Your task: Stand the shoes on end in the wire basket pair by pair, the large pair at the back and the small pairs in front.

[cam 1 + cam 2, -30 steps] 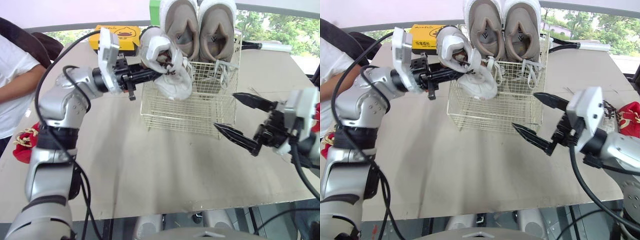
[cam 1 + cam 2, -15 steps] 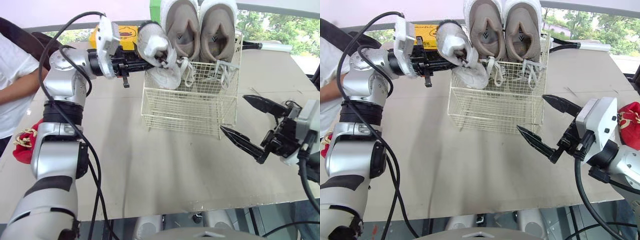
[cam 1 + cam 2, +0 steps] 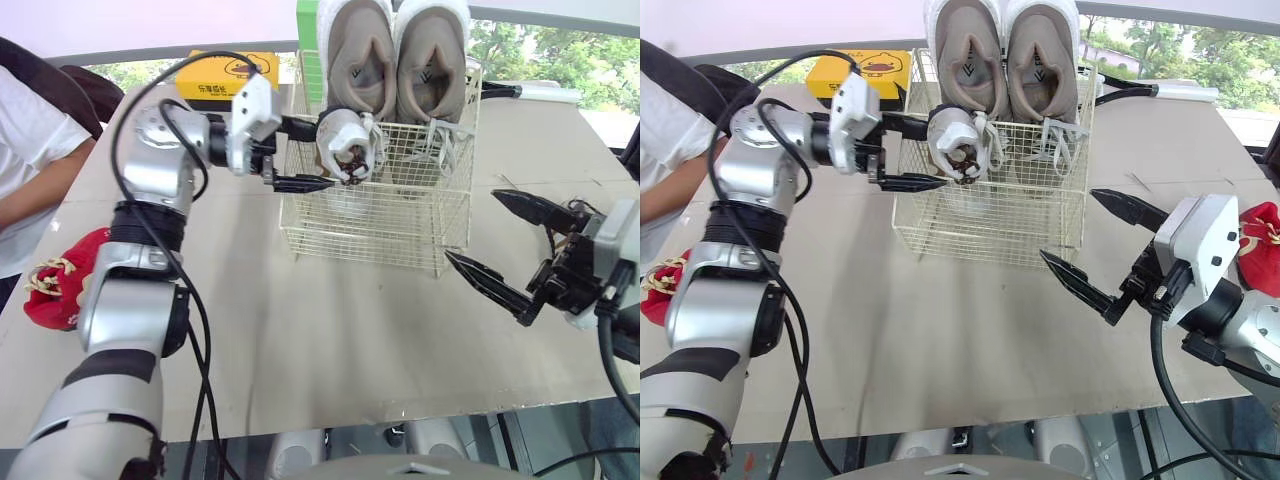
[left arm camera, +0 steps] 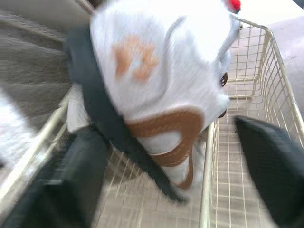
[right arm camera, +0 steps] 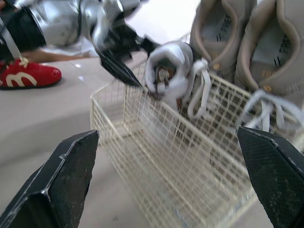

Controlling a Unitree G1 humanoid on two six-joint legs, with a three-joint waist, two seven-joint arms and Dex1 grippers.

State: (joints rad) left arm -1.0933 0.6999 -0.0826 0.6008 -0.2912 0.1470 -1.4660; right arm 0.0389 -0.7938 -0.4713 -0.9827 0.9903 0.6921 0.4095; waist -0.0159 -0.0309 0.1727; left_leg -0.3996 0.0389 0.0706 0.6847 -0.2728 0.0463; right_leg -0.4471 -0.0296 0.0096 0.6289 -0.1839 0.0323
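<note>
The wire basket (image 3: pixel 370 215) stands on the bench (image 3: pixel 300 330). The large pair (image 3: pixel 405 60) fills its twelve o'clock side, with a small shoe (image 3: pixel 345 150) at its nine o'clock side. A box (image 3: pixel 215 88) lies off the basket's ten o'clock.

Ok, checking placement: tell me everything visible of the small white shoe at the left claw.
The small white shoe looks like soft fabric with tan trim, an orange mark and a dark lining. It stands on end in the wire basket, near left corner, opening toward the camera, in front of the large grey pair. The left claw is spread open, a finger on either side.
</note>
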